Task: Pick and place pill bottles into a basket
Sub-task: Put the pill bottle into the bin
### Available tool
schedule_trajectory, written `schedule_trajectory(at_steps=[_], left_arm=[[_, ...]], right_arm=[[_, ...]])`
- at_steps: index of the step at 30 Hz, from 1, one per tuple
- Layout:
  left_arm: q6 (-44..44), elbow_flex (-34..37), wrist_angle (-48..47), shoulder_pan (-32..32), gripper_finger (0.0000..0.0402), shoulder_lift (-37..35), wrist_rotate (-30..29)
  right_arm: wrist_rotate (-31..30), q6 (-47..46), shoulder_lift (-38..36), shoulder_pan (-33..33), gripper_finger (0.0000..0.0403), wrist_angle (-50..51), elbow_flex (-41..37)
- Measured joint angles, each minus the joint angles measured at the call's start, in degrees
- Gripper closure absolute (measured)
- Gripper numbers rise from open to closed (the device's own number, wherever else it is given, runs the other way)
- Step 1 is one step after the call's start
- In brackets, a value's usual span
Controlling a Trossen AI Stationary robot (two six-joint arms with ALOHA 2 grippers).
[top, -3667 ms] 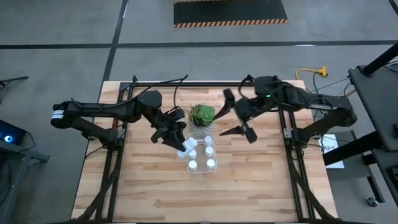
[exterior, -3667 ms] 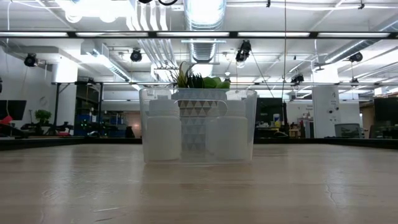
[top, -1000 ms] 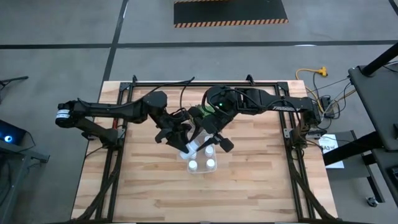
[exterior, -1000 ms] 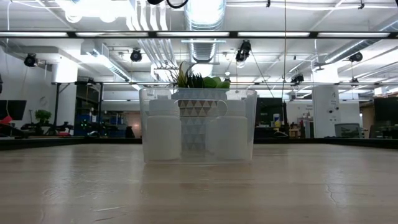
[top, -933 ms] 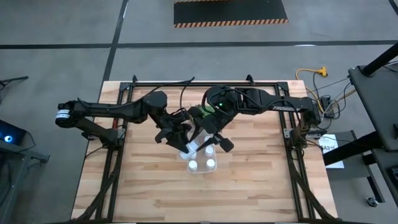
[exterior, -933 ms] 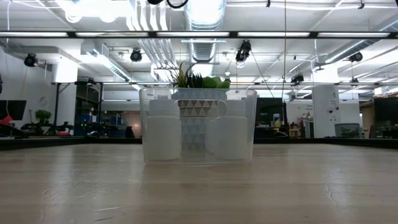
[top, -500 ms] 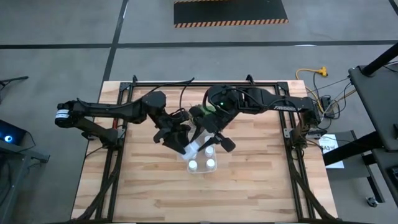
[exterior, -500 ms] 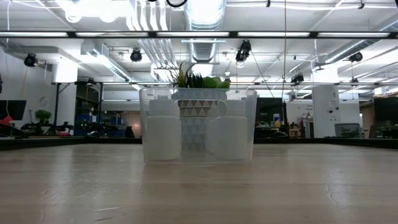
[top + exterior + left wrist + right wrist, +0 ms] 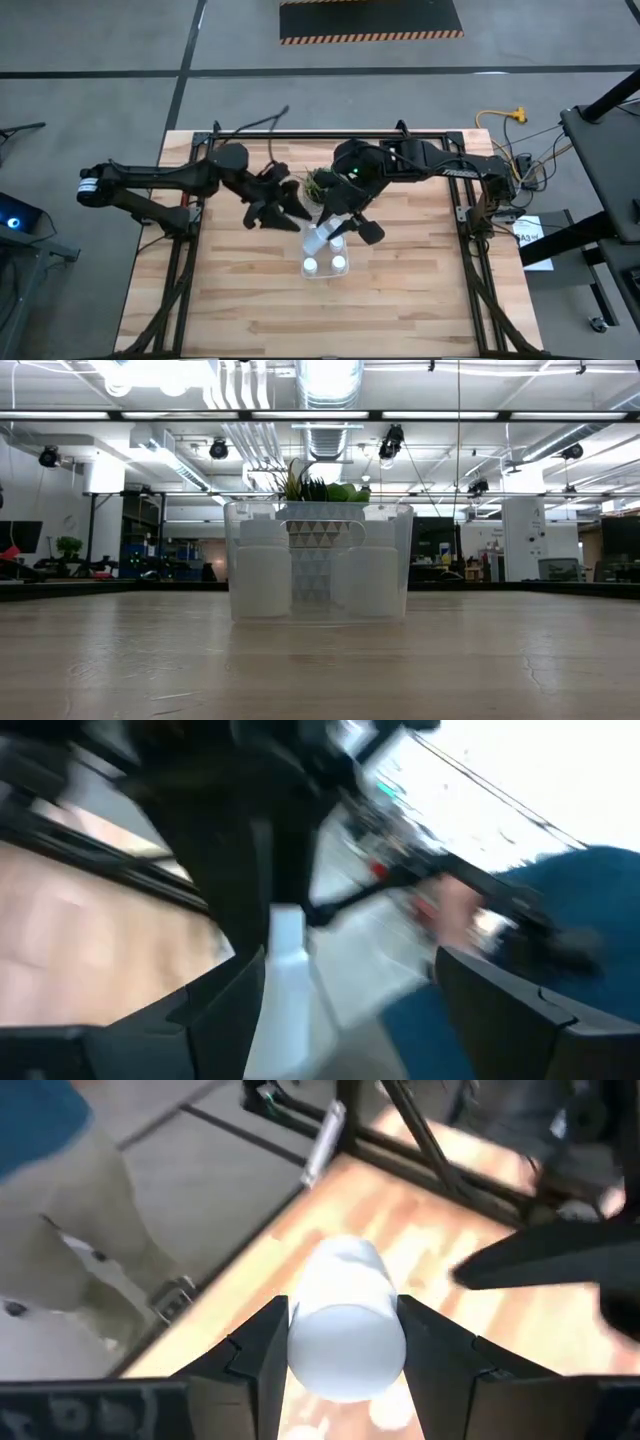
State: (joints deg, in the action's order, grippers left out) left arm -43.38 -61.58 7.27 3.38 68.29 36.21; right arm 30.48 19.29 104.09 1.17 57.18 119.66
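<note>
The right gripper is hanging over the far end of the basket, its jaws clamped on a pill bottle that is sitting squarely between them, seemingly so it can drop in beside two bottles already standing at the near end. The left gripper is drawing away just left of the basket, jaws apart and empty, beside the plant.
</note>
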Motion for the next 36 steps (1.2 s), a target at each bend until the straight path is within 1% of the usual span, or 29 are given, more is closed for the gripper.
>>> schedule_trajectory(at_steps=[3, 8, 12, 14, 16, 20, 25, 32, 36], left_arm=[[2.9, 0.12, -0.97, 0.02, 0.0128, -1.36, -8.01], [7.07, 0.18, -0.72, 0.02, 0.0128, -5.02, -19.04], [9.96, 0.18, -1.07, 0.02, 0.0127, -6.96, -28.15], [11.16, 0.18, -0.93, 0.02, 0.0127, -8.14, -32.98], [11.82, 0.18, -0.68, 0.04, 0.0127, -8.67, -36.35], [12.51, 0.18, -0.93, 0.04, 0.0127, -9.03, -38.21], [12.53, 0.18, -0.83, 0.02, 0.0127, -9.03, -38.23], [13.14, -0.05, -0.61, 0.02, 0.0127, -10.68, -38.31], [15.66, -0.55, -0.18, 0.0, 0.0127, -12.78, -39.42]], right_arm=[[-4.06, -0.75, 0.05, -0.04, 0.0256, 2.1, 0.0], [-11.03, -3.78, 1.29, -0.04, 0.0256, 5.16, -0.26], [-13.3, -8.44, 3.66, -0.11, 0.0256, 7.82, -0.26], [-15.56, -10.27, 5.09, -0.03, 0.0256, 8.27, -0.26], [-18.04, -11.81, 6.78, 0.09, 0.0256, 9.63, -0.02], [-23.03, -13.9, 10.23, 0.07, 0.0256, 12.82, 2.6], [-26.55, -14.89, 14.62, -0.09, 0.0256, 15.97, 6.23], [-28.01, -15.13, 19.94, -0.09, 0.0256, 17.87, 9.84], [-29.21, -15.06, 23.07, -0.16, 0.0256, 18.11, 11.68]])
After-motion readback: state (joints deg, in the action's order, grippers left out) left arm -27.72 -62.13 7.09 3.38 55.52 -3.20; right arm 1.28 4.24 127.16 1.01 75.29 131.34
